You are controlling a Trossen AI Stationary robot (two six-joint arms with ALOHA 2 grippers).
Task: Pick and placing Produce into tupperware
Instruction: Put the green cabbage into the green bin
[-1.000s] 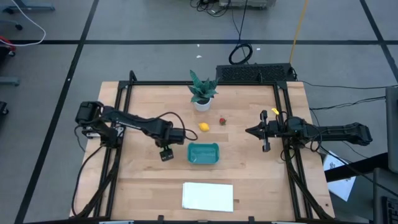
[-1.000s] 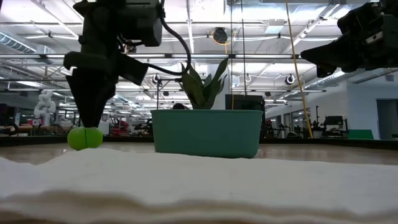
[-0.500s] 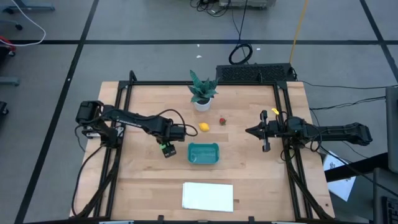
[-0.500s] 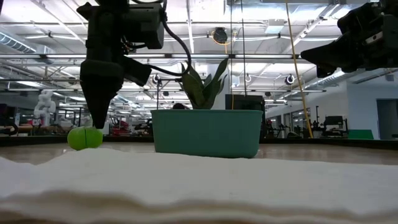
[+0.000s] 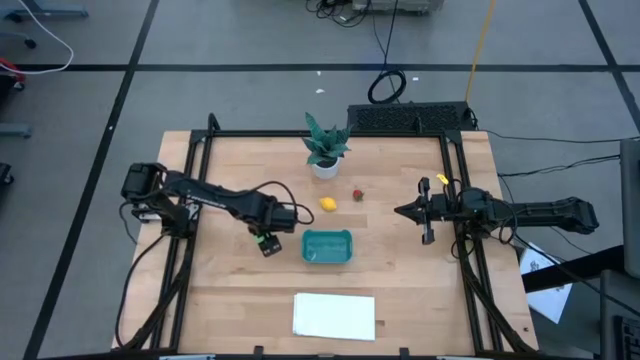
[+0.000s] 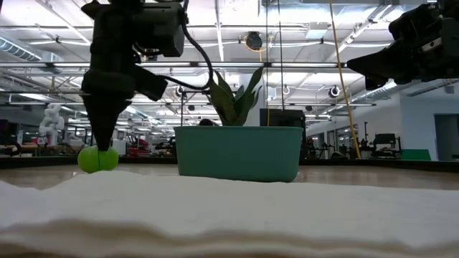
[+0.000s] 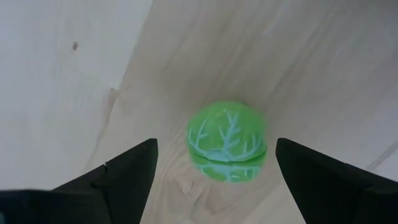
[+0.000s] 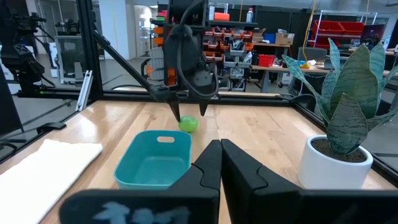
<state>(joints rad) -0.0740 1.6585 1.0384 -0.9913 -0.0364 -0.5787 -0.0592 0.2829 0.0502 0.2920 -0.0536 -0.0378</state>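
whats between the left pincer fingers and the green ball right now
Only bare wood. In the left wrist view the open left pincer straddles the green ball, with table showing in the gap on each side.

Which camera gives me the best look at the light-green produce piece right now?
The left wrist view: the light-green piece fills the middle, lying on the wood between the open left gripper's fingers. The low view shows it side-on beneath that gripper; the right wrist view shows it small beyond the tupperware; the high view mostly hides it.

Left gripper (image 7: 214,171) low, fingers (image 7: 127,174) spread; right gripper (image 8: 220,163) raised aside, fingers together.
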